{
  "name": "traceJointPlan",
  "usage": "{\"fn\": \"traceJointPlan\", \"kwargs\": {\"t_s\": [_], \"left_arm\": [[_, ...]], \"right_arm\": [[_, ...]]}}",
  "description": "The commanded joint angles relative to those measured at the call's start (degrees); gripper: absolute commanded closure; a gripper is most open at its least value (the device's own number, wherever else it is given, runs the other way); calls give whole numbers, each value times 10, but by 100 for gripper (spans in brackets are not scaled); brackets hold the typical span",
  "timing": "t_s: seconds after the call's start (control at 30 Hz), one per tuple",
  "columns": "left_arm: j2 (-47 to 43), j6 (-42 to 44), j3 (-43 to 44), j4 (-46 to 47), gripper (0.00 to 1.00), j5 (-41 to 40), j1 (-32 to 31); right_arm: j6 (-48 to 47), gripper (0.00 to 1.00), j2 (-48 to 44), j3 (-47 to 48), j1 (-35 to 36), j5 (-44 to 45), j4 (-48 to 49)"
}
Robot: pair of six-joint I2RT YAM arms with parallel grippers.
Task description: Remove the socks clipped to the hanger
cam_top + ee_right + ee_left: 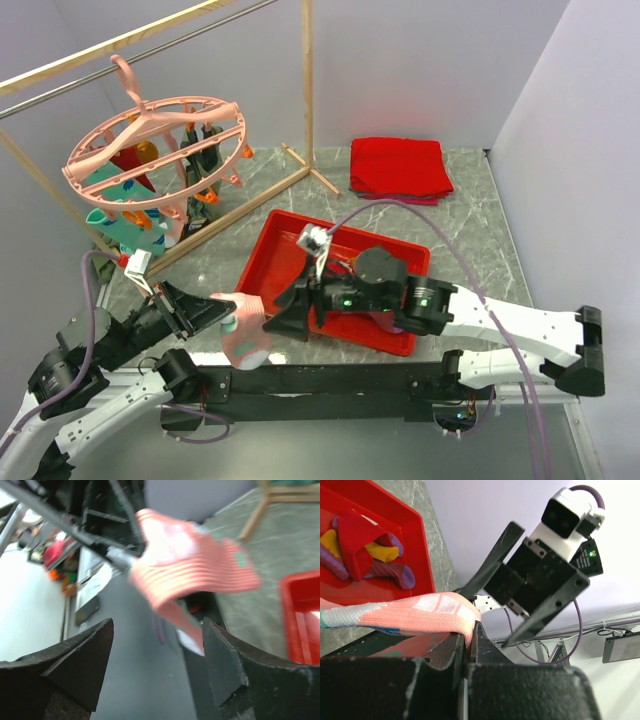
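Pink sock (244,338) drooped limp beside the tray (285,250), pinched by left gripper (222,312); loose end looked graspable. Right gripper (283,318) gaped.

a grey marbled table top (470,215) fills the scene, closed in by 3 plain pale panels: a back wall (420,60), a right wall (580,150) and a left wall (40,40). the light is soft and even, leaving only faint shadows. on the left part of the table stands a wooden rack (308,90) of thin light posts, with a metal bar (200,32) running just beside its top rail. its crossed foot rests on the marble.
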Motion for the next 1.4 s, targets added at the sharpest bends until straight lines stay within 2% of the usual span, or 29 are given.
{"fn": "traceJointPlan", "kwargs": {"t_s": [0.0, 0.07, 0.17, 0.27, 0.3, 0.33, 0.37, 0.43, 0.47, 0.57, 0.73, 0.8, 0.97, 1.07, 1.1, 1.2, 1.3, 1.37], "left_arm": [[-9, -6, 13, 26, 99, 8, -1], [-14, -11, 6, 33, 99, 11, -1], [-16, -16, -1, 39, 99, 13, -1], [-16, -16, -1, 33, 98, 7, -2], [-15, -16, -2, 33, 96, 6, -1], [-15, -16, -3, 35, 92, 5, -1], [-14, -16, -2, 34, 81, 2, -2], [-13, -16, 4, 16, 68, -8, -1], [-12, -13, 16, 7, 54, -17, -1], [-16, 0, 46, -27, 41, -41, -2], [-50, 17, 87, -66, 37, -93, -1], [-62, 20, 104, -69, 38, -113, -1], [-87, 45, 141, -81, 40, -148, -1], [-83, 67, 172, -95, 41, -168, -1], [-80, 73, 179, -98, 41, -173, -1], [-61, 96, 210, -116, 42, -187, -2], [-39, 126, 238, -123, 43, -196, -1], [-25, 144, 254, -127, 44, -206, -1]], "right_arm": [[25, 23, 32, 2, 31, -15, 127], [25, 26, 50, 11, 39, -9, 134], [31, 43, 67, 27, 44, 8, 130], [42, 66, 70, 30, 44, 50, 110], [43, 82, 69, 28, 43, 64, 101], [44, 93, 66, 27, 43, 79, 95], [47, 100, 56, 20, 43, 95, 89], [54, 100, 40, 2, 40, 151, 61], [63, 100, 20, -7, 36, 167, 53], [81, 100, -30, -45, -4, 189, 22], [69, 100, -89, -70, -105, 202, -111], [48, 100, -103, -67, -121, 231, -173], [25, 100, -107, -84, -178, 238, -225], [18, 79, -102, -98, -200, 239, -228], [15, 59, -97, -98, -201, 242, -230], [-12, 21, -50, -74, -201, 230, -234], [-22, 4, 15, -13, -196, 230, -245], [-20, 0, 49, 33, -183, 261, -242]]}}
